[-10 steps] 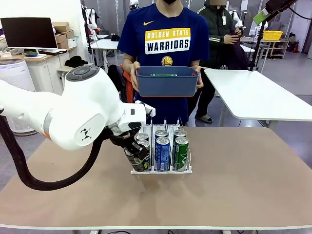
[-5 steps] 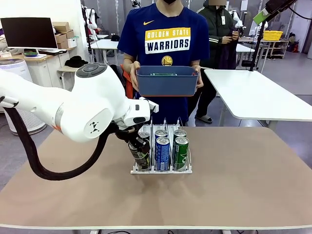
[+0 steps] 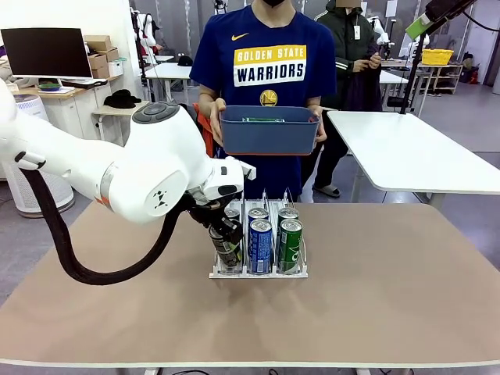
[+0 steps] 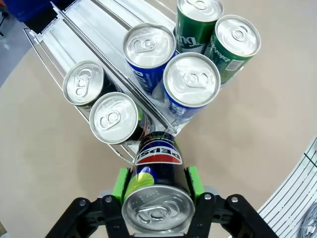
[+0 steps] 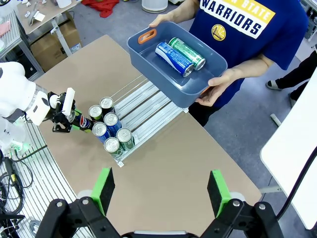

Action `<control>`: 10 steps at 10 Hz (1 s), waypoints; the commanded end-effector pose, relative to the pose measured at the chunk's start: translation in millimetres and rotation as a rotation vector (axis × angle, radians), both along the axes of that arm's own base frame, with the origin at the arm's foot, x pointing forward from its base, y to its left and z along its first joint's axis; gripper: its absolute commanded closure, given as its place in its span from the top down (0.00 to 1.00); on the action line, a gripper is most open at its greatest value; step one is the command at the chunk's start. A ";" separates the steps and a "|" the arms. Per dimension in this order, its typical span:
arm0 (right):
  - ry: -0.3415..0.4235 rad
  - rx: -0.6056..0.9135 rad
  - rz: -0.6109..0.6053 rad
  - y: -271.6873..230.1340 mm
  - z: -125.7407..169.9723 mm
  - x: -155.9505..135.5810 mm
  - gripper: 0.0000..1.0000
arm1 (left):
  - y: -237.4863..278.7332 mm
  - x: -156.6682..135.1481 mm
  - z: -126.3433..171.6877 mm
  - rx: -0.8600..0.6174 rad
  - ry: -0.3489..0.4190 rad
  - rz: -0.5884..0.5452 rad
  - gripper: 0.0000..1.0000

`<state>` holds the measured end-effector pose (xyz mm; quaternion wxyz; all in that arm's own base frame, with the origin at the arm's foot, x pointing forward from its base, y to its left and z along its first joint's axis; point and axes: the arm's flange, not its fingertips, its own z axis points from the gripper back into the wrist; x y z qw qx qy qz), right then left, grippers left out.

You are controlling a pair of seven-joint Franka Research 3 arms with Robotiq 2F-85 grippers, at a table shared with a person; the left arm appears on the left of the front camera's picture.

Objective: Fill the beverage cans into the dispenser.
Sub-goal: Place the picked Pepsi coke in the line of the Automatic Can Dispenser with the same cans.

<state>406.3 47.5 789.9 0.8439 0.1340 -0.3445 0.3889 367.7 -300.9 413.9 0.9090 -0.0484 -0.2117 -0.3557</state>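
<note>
Ahead, two cans (image 4: 114,118) crowd the dispenser (image 4: 84,25) lane — blue bin (image 3: 268,133) beyond.

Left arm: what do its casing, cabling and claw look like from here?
The left arm has a glossy white, bulbous casing with a round grey cap on the joint, a small black logo and a thin orange band. A thick black hose loops beneath it. The left claw is black, with bolted knuckles and bright green pads.
</note>
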 end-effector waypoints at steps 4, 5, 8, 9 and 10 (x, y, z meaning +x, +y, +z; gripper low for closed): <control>0.006 -0.002 0.004 -0.3 -1.5 -1.3 1.00 | 7.3 38.5 1.1 0.005 -0.049 0.025 0.58; 0.006 -0.002 0.004 -0.3 -1.5 -1.3 1.00 | 6.4 42.4 -1.5 0.007 -0.040 0.021 0.58; 0.006 -0.002 0.004 -0.3 -1.5 -1.3 1.00 | 3.6 51.4 -14.3 0.018 -0.006 0.011 0.58; 0.006 -0.002 0.004 -0.3 -1.5 -1.3 1.00 | 3.3 53.2 -16.6 0.026 0.007 0.005 0.58; 0.006 -0.002 0.004 -0.3 -1.5 -1.3 1.00 | 2.7 54.7 -19.0 0.027 0.027 -0.003 0.58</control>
